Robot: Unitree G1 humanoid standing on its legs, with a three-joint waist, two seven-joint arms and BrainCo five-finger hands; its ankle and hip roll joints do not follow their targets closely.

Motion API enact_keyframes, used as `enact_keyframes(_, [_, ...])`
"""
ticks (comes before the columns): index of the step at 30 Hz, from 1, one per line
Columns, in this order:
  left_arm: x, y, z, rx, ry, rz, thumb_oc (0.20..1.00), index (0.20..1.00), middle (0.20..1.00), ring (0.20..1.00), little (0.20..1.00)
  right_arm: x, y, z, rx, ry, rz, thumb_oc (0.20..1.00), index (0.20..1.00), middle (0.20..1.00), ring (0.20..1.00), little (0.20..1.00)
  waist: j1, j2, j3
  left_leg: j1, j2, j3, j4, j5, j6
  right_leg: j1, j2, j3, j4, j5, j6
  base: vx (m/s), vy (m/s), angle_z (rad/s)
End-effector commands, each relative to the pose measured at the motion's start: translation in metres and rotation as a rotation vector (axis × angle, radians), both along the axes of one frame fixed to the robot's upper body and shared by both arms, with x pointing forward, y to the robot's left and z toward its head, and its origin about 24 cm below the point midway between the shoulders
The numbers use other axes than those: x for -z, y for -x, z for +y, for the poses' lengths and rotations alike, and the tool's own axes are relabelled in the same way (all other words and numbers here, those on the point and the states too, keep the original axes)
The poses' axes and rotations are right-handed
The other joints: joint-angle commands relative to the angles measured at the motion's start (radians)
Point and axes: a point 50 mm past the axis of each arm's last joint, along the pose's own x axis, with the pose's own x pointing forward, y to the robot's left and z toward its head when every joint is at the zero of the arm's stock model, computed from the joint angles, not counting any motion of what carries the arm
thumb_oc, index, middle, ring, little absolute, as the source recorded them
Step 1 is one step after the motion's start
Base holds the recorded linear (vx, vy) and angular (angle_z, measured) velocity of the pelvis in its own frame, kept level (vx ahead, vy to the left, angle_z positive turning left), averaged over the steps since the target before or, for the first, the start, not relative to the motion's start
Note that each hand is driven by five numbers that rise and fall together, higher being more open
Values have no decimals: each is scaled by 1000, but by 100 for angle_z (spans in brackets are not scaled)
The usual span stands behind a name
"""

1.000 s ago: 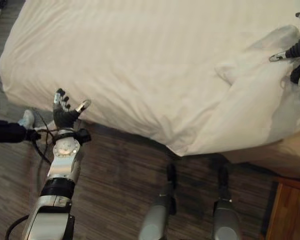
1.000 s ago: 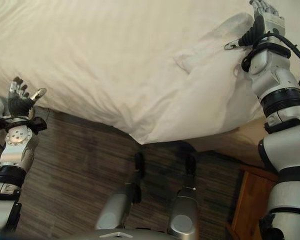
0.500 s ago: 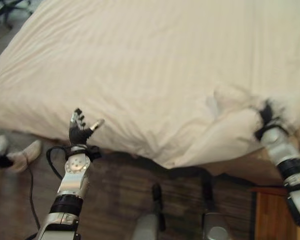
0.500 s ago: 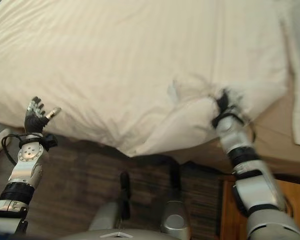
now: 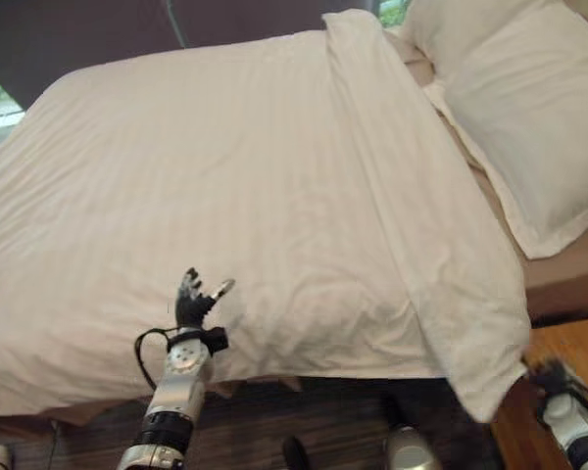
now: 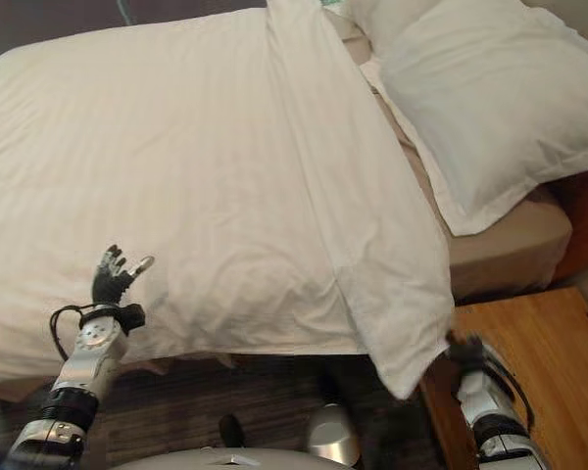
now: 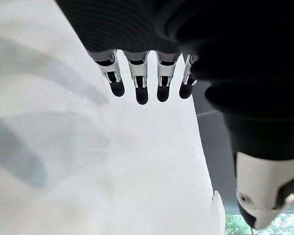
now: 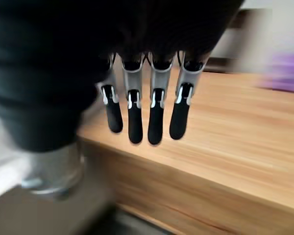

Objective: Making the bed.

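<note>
Duvet (image 5: 235, 196) lying spread over bed, folded band along pillow (image 6: 470, 98) side | soft, light, bunching easily; best gripping hanging corner near nightstand (image 6: 529, 343) | left hand (image 5: 191, 304) hovering, fingers apart, empty | right hand (image 8: 147, 112) fingers straight, holding nothing

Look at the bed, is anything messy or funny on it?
Mostly tidy. The white striped duvet lies flat, but its near corner droops off the bed edge by the wooden nightstand. The white pillow sits a bit askew, leaving tan sheet showing beside it.
</note>
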Motion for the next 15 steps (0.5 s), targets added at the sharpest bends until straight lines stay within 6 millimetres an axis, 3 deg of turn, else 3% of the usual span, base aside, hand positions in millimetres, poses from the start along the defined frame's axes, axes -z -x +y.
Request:
enact_keyframes(1, [-35,-22,11,-32,-16,-149,1000,1000,1000,1000,1000,-9,29,-28,161,73,92,1000,1000,1000,1000,1000,-11,-12,56,61,-34,-14,14,-129,7,-15,-1,-27,20,-81,-36,-64,-34,-7])
enact_keyframes(3, [-35,-21,11,-40,18,-166,1000,1000,1000,1000,1000,-16,47,-43,263,95,121,1000,1000,1000,1000,1000,-11,10,64,47,-38,-24,14,-123,5,-28,4,-19,19,-85,-37,-71,-27,-7])
enact_keyframes(4, [-35,-21,11,-47,28,-171,1000,1000,1000,1000,1000,-21,47,-48,279,109,112,1000,1000,1000,1000,1000,-9,15,63,41,-38,-27,14,-120,5,-33,8,-15,19,-88,-38,-41,-40,-13])
enact_keyframes(7, [-31,-11,19,-85,52,-175,1000,1000,1000,1000,1000,-44,18,-58,202,180,2,1000,1000,1000,1000,1000,-10,25,40,38,-28,-14,14,-120,4,-39,20,-4,19,-92,-37,26,-48,-18])
enact_keyframes(8, [-30,-7,23,-98,60,-175,1000,1000,1000,1000,1000,-61,-3,-62,133,227,-74,1000,1000,1000,1000,1000,-13,22,34,45,-23,-9,14,-123,3,-34,24,-3,19,-95,-35,19,-46,-29])
enact_keyframes(9, [-30,-7,23,-99,60,-175,1000,1000,1000,1000,1000,-61,-3,-62,133,227,-74,1000,1000,1000,1000,1000,-12,22,32,41,-22,-7,14,-120,2,-39,26,0,19,-91,-36,56,-56,-18])
enact_keyframes(10, [-30,-4,25,-106,49,-179,1000,1000,1000,1000,1000,-105,-57,-55,-49,326,-277,1000,1000,1000,1000,1000,-14,14,21,53,-10,3,14,-124,-1,-30,32,-1,19,-94,-36,21,-73,-34])
enact_keyframes(12, [-34,-8,21,-90,39,-193,1000,1000,1000,1000,1000,-141,-96,-37,-159,346,-487,1000,1000,1000,1000,1000,-12,7,13,58,1,5,14,-124,-3,-23,38,-5,19,-97,-40,38,-75,-39])
enact_keyframes(13, [-38,-12,18,-77,29,-200,1000,1000,1000,1000,1000,-153,-116,-21,-191,279,-623,388,388,388,388,388,-8,2,11,62,7,3,14,-122,-5,-18,41,-9,19,-98,-43,25,-71,-9])
enact_keyframes(14, [-41,-15,15,-66,21,-210,1000,1000,1000,1000,1000,-163,-130,-6,-202,196,-759,200,200,200,200,200,-2,-4,10,63,12,1,14,-117,-7,-17,45,-11,19,-95,-47,18,-75,5])
enact_keyframes(15, [-46,-18,13,-52,10,-229,1000,1000,1000,1000,1000,-173,-143,11,-218,93,-896,200,200,200,200,200,6,-7,12,68,17,-1,14,-120,-8,-8,46,-19,19,-100,-49,-4,-81,19])
